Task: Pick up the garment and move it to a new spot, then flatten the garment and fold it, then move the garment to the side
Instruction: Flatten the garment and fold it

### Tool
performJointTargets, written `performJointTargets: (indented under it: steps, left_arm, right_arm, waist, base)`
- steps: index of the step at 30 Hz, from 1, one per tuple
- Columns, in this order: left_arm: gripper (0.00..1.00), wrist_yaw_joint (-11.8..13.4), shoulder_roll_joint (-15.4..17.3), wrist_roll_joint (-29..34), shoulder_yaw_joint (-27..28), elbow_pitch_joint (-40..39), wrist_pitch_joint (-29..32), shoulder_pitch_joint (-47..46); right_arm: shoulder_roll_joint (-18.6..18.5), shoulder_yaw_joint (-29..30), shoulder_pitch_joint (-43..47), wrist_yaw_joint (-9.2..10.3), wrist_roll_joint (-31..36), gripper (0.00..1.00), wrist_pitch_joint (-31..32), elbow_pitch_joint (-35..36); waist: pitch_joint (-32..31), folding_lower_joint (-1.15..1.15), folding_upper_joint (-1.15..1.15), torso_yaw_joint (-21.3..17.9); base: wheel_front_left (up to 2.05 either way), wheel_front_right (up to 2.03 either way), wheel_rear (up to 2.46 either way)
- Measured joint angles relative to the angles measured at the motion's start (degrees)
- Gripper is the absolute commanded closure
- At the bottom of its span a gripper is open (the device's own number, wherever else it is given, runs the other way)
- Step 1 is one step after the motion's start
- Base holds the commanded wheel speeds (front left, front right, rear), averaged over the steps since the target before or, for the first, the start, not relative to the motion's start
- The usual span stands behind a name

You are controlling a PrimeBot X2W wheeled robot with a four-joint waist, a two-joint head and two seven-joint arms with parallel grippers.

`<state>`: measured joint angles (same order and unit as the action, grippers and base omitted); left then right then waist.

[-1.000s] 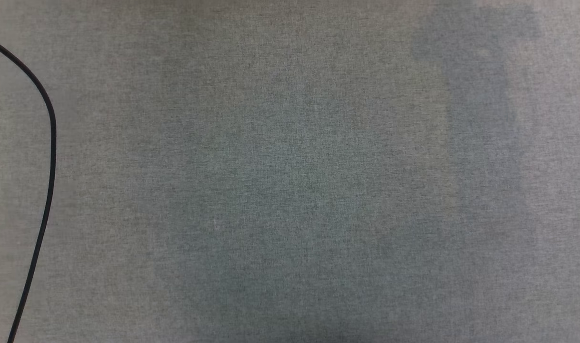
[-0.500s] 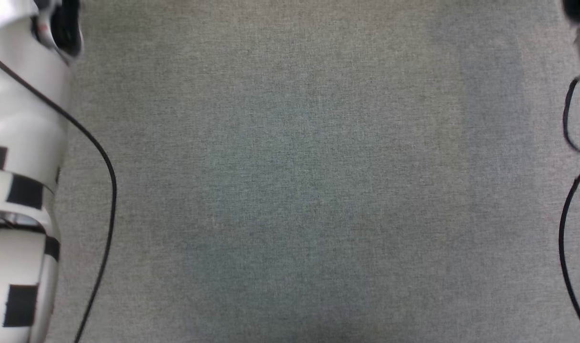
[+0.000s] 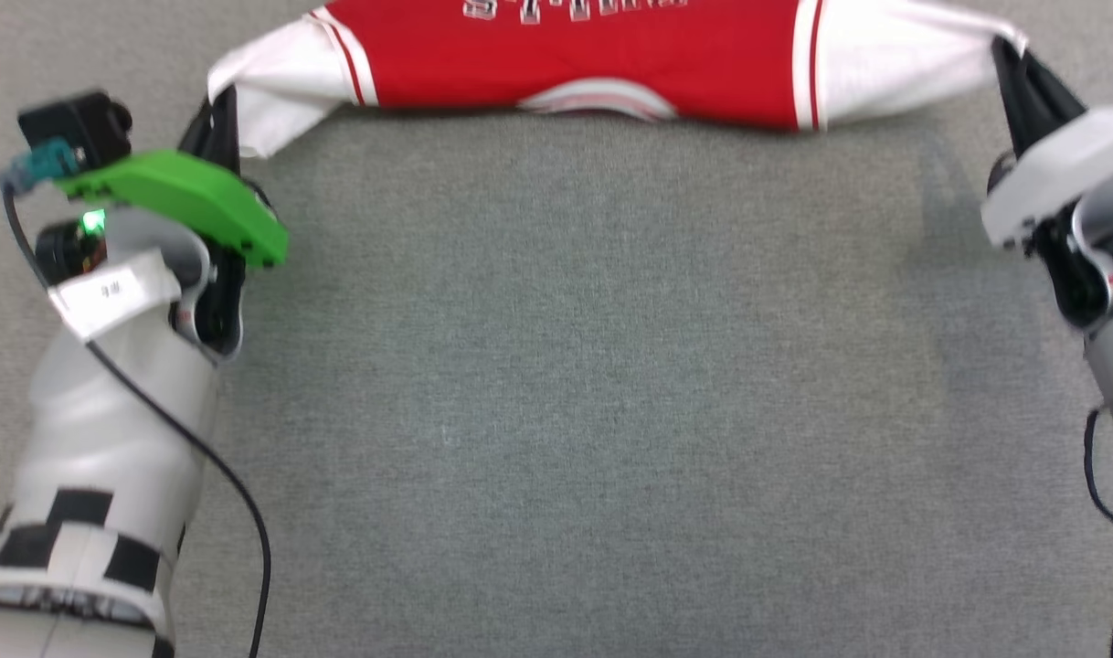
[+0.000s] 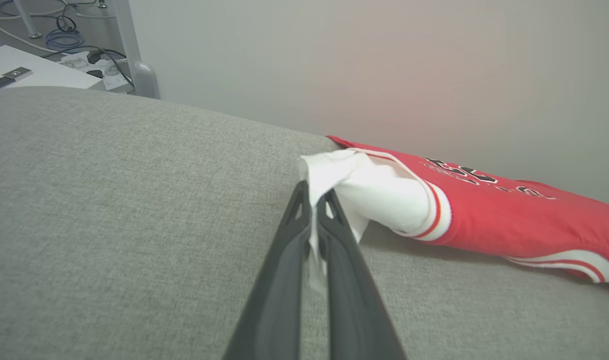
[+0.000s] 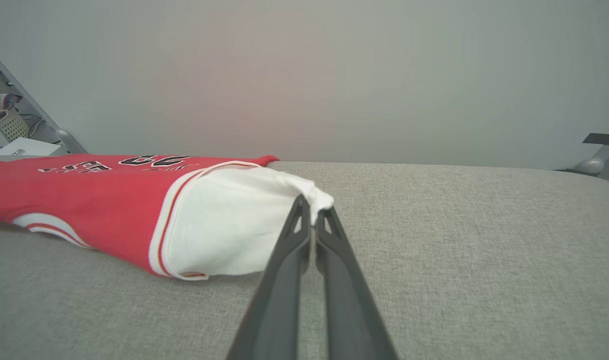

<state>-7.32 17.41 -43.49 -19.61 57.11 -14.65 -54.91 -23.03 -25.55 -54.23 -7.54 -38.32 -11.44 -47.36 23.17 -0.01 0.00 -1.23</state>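
Garment (image 3: 575,64) now brought into head view, stretched between left gripper (image 4: 313,200) and right gripper (image 5: 312,206) — jaws clamped on sleeves (image 5: 219,225); relocation judged under way.

I'm looking at a grey woven cloth surface (image 3: 556,411) spread wide and evenly lit. Behind it stands a plain pale wall (image 4: 384,60) (with a faint pink tinge low down). Past one corner I can see a white post (image 4: 145,80), coiled cables (image 4: 64,37) and a small basket (image 5: 12,125).
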Motion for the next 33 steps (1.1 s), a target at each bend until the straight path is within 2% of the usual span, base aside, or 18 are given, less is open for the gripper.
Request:
performJointTargets:
  steps: [6, 12, 16, 24, 28, 33]
  left_arm:
    - [1.00, 0.09, 0.70, 1.00, 1.46, -7.20, 0.00, 10.43]
    - [1.00, 2.48, 2.10, 1.11, 2.40, -15.23, 0.01, 21.36]
    - [1.00, 5.70, 3.86, 0.88, 3.05, -23.14, 0.81, 29.49]
    - [1.00, 14.18, 6.66, -1.26, 4.35, -41.28, 5.53, 48.63]
    - [1.00, 18.20, 7.77, -1.85, 5.24, -48.78, 7.55, 55.99]
    - [1.00, 22.03, 9.06, -2.31, 5.75, -55.56, 10.02, 63.26]
  right_arm:
    - [-2.18, 1.71, 10.40, 0.00, -0.29, 1.00, 0.66, 7.80]
    - [-2.45, 7.99, 22.63, 0.00, 1.24, 1.00, 3.02, 16.75]
    - [-0.90, 13.79, 31.42, 0.00, 4.12, 1.00, 5.98, 23.59]
    - [6.13, 24.95, 50.10, 0.00, 10.95, 1.00, 15.55, 39.75]
    - [9.82, 28.39, 57.36, 0.00, 13.06, 1.00, 20.00, 46.41]
    - [12.45, 30.89, 63.66, 0.00, 14.56, 1.00, 24.20, 51.78]
  waist:
    - [-5.11, 0.00, 0.00, 0.54]
    - [-9.79, 0.00, 0.00, 0.91]
    - [-12.45, 0.00, 0.00, 0.84]
    - [-17.05, 0.00, 0.00, 0.48]
    - [-18.97, 0.00, 0.00, 0.40]
    - [-20.62, 0.00, 0.00, 0.23]
  base:
    - [0.00, 0.00, 0.00]
    - [0.00, 0.00, 0.00]
    - [0.00, 0.00, 0.00]
    - [0.00, 0.00, 0.00]
    - [0.00, 0.00, 0.00]
    - [0.00, 0.00, 0.00]
